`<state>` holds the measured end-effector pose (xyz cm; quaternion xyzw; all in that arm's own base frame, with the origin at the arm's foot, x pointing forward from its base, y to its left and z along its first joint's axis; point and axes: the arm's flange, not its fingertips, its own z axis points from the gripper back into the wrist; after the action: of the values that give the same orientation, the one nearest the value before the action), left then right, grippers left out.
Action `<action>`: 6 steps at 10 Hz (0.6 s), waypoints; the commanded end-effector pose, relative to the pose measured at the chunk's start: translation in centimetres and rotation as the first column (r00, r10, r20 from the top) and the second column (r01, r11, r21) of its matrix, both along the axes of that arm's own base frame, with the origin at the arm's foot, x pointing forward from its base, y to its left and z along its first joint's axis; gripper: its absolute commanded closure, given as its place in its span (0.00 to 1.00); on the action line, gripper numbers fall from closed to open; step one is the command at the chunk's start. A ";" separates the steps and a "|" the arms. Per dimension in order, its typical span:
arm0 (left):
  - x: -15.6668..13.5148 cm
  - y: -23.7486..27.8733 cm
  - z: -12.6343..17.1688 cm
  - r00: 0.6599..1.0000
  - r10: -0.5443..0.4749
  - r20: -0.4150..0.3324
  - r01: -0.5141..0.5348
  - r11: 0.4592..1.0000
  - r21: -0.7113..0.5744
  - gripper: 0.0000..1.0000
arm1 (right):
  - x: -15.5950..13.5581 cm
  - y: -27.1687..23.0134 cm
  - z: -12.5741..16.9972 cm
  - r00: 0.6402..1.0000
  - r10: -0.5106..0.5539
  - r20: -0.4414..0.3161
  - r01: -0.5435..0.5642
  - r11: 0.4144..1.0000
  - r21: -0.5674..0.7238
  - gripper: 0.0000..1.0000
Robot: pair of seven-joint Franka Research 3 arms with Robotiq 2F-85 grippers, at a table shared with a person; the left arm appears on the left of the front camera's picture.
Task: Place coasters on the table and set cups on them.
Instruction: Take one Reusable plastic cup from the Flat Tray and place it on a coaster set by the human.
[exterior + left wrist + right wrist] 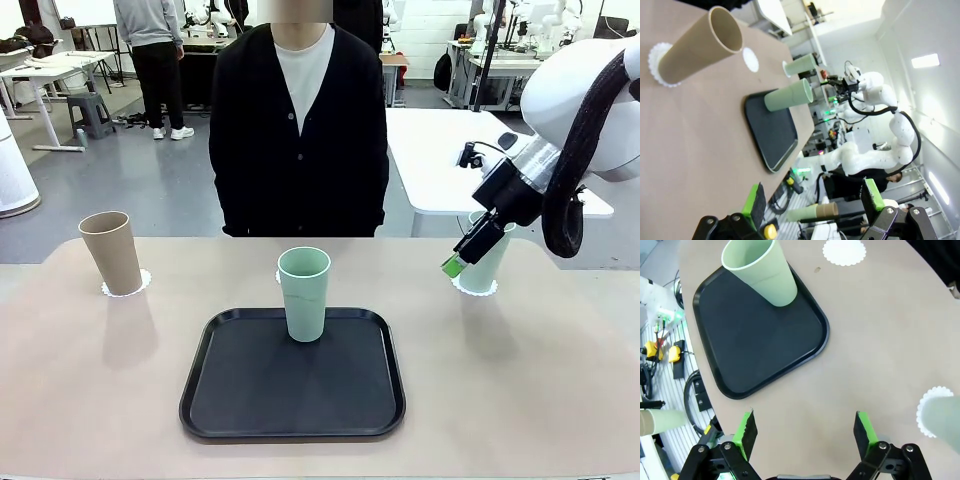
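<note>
Your left end effector [814,196] and right end effector [805,429] hang open and empty, likely because the mint-green cup [304,293] on the black tray [290,400] awaits the bare coaster [844,251] just beyond the tray; the tan cup [112,252] left and green cup [486,270] right of it sit on coasters [143,281].

A black rounded-square tray [250,400] lies flat in front of a person [298,150] in a black cardigan over a white top, who stands at the far side. Behind them is a white table [440,170]. Farther off, another person [150,40] in a grey top stands near a grey stool [90,112].
</note>
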<state>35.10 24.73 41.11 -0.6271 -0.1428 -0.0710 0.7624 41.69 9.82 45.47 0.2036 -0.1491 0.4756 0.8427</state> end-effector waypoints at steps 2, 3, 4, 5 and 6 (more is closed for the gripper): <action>-0.1 0.1 0.2 1.000 0.007 0.006 -0.007 1.000 0.002 0.00 | 0.4 1.8 -0.9 0.980 0.157 0.121 -0.157 0.988 -0.009 0.00; -0.1 0.1 0.2 1.000 0.007 0.006 -0.007 1.000 0.002 0.00 | 1.1 3.8 -2.2 0.934 0.253 0.254 -0.268 0.963 0.026 0.00; -0.1 0.1 0.2 1.000 0.007 0.006 -0.007 1.000 0.002 0.00 | 2.0 5.3 -3.5 0.908 0.298 0.296 -0.335 0.939 0.081 0.00; -0.1 0.1 0.2 1.000 0.007 0.006 -0.007 1.000 0.002 0.00 | 2.6 6.2 -4.9 0.879 0.325 0.350 -0.384 0.916 0.115 0.00; -0.1 0.1 0.2 1.000 0.007 0.006 -0.007 1.000 0.002 0.00 | 3.2 6.6 -5.8 0.863 0.307 0.402 -0.401 0.900 0.172 0.00</action>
<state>35.11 24.73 41.11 -0.6270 -0.1428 -0.0710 0.7625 43.31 16.81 42.02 0.1940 -0.2824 0.6246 0.7018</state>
